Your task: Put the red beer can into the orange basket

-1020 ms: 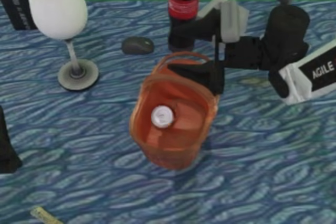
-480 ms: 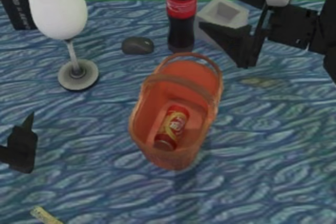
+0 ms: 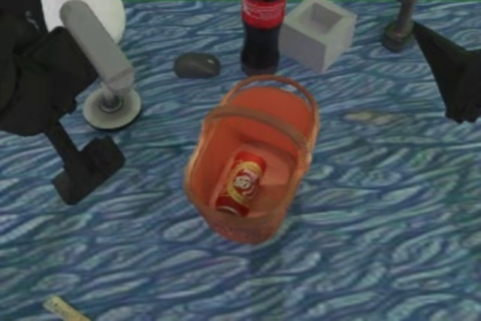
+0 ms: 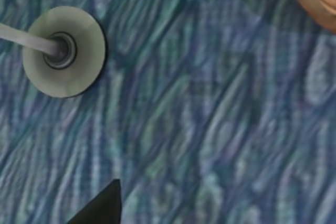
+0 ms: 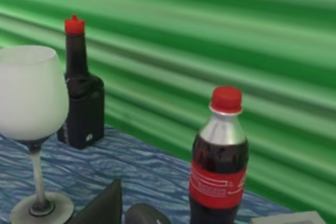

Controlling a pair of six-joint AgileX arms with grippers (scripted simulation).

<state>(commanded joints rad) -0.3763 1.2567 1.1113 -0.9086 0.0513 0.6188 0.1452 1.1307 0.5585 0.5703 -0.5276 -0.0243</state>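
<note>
The red beer can is seen lying on its side on the floor of the orange basket, with its red bottom end toward the near rim; a second ago it was standing upright there under the right gripper, and half a second ago it was already tipped over, so it has only rolled a little since then. The can is touched by no gripper, so the task is judged to be done in its main part. The basket is placed near the middle of the table, and its position is not changed. The right arm has been pulled back to the right edge of the table; only a dark part of the right gripper is visible there, and it cannot be told whether its fingers are apart or together. The left arm has been moved in from the left edge, and the left gripper is now above the surface to the left of the basket, well apart from it; its fingers also cannot be judged. Toward the far edge a cola bottle, a grey box and a dark oval object are standing, and a wine glass is near the far left corner, just beside the left arm. Nothing stands over the basket.
</note>
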